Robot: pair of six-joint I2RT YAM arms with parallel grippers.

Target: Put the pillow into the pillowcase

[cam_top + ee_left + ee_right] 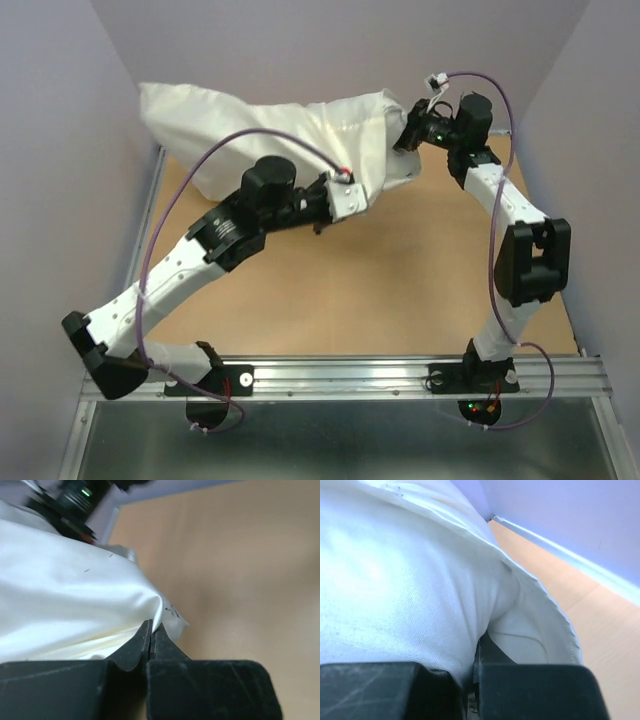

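Observation:
The pillowcase (pixel 280 130) is a cream, wrinkled bundle raised over the back of the table, bulging along its length. I cannot tell the pillow apart from it; it seems hidden inside. My left gripper (pixel 352 192) holds the bundle's lower right edge. In the left wrist view its jaws (pixel 151 627) are pressed together on a thin fold of the pillowcase (pixel 75 595). My right gripper (pixel 408 135) grips the upper right corner. In the right wrist view the pillowcase (pixel 410 580) drapes over one finger and runs into the closed gap of the gripper (pixel 476 650), with the stitched hem (pixel 568 635) curling beside it.
The tan table (pixel 400 280) is boxed in by lilac walls on the left (pixel 60 180), back and right. A metal rail (pixel 350 375) carrying both arm bases runs along the near edge. Purple cables loop over each arm.

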